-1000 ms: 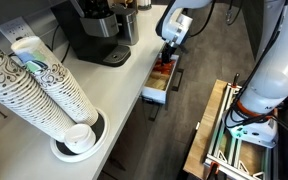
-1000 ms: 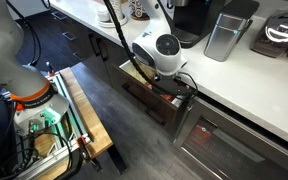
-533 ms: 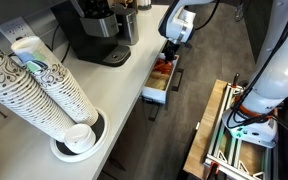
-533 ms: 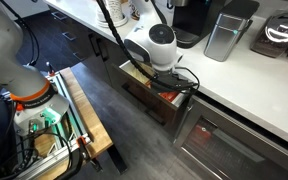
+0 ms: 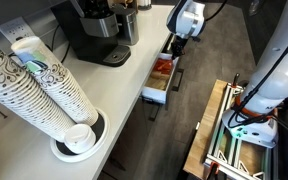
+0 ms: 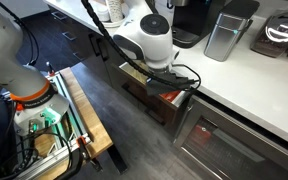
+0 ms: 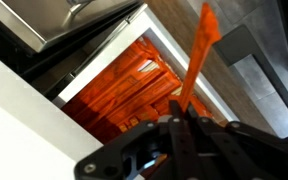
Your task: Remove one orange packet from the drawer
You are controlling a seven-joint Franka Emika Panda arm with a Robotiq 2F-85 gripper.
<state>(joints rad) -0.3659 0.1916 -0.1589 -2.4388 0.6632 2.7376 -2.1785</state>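
Wrist view shows the claw [image 7: 184, 120] closed on one orange packet [image 7: 198, 55], pinching one end so the strip juts out past the fingers. Beyond it the drawer [image 7: 170, 45] stands open, packed with more orange packets [image 7: 124, 95]. In an exterior view the claw [image 5: 177, 42] hangs above the drawer, beside the worktop [image 5: 119, 85].

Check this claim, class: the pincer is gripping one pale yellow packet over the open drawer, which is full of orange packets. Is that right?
Not quite: the colour is wrong. The packet in the pincer is orange, not pale yellow, as the wrist view shows. The rest stands: it is gripped over the open drawer, which is full of orange packets.
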